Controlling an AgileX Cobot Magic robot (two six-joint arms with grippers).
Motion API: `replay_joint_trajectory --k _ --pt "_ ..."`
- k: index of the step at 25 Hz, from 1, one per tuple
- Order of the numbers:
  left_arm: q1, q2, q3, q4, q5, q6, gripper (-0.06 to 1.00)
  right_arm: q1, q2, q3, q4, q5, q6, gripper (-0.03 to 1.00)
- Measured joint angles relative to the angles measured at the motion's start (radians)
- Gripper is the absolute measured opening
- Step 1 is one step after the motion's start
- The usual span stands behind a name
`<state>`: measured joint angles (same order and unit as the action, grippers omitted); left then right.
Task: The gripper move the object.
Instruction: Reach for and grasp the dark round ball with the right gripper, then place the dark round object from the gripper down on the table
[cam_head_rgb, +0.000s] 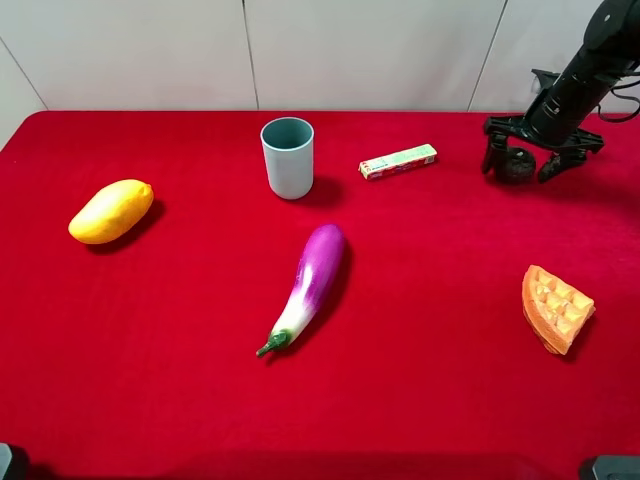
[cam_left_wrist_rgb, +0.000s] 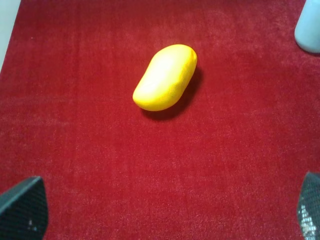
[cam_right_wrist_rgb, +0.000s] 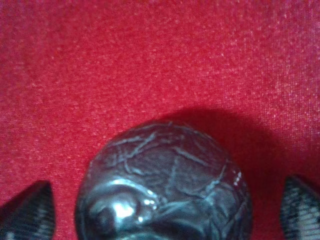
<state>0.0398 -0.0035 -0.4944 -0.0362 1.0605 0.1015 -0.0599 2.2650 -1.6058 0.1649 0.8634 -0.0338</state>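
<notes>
The object, a small dark mottled ball (cam_head_rgb: 518, 166), rests on the red cloth at the far right. In the right wrist view the ball (cam_right_wrist_rgb: 162, 185) fills the lower middle, with pale crackle lines. My right gripper (cam_head_rgb: 520, 160) is lowered over it, its black fingers on either side of the ball. In the right wrist view the right gripper (cam_right_wrist_rgb: 165, 212) is open, with red cloth showing between each fingertip (cam_right_wrist_rgb: 27, 212) and the ball. My left gripper (cam_left_wrist_rgb: 165, 212) is open and empty above the cloth, short of a yellow mango (cam_left_wrist_rgb: 166, 77).
On the red table (cam_head_rgb: 160, 340) lie the yellow mango (cam_head_rgb: 111, 211) at the left, a grey-blue cup (cam_head_rgb: 288, 157) at the back middle, a purple eggplant (cam_head_rgb: 308, 285) in the centre, a small flat box (cam_head_rgb: 398, 161) and an orange waffle wedge (cam_head_rgb: 556, 308) at the right.
</notes>
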Motion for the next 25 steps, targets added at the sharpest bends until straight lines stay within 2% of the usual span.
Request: replay_joint_trajectory --k 3,4,13,25 --pt "0.0 0.0 0.0 0.0 0.0 0.0 0.99 0.0 0.0 0.0 0.0 0.0 0.0 0.46" --pt "0.0 0.0 0.0 0.0 0.0 0.0 0.99 0.0 0.0 0.0 0.0 0.0 0.0 0.44" --pt "0.0 0.0 0.0 0.0 0.0 0.0 0.99 0.0 0.0 -0.011 0.0 0.013 0.0 0.44" --pt "0.0 0.0 0.003 0.0 0.0 0.0 0.99 0.001 -0.01 -0.161 0.027 0.245 0.0 0.44"
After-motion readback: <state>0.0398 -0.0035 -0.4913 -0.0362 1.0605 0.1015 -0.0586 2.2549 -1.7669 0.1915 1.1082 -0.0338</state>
